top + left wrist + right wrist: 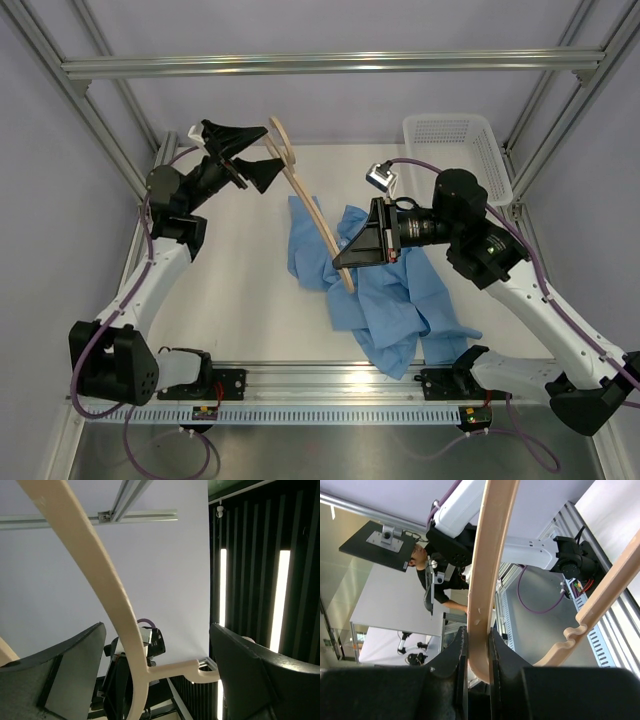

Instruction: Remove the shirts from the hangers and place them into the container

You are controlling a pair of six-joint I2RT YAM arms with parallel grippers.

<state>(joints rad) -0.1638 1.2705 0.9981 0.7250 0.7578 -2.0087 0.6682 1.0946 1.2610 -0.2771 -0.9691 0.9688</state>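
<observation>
Fingers (447, 665) on hanger (487, 580); shirt (390, 290) outside basket (497, 165)

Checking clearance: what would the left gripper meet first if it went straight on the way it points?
The left gripper would likely meet the hanger first; its arm crosses between the open fingers.

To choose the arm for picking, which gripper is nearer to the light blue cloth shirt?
Right. The right gripper, shut on the pale wooden hanger, hangs over the shirt; the left gripper stands open beyond its far left corner.
</observation>
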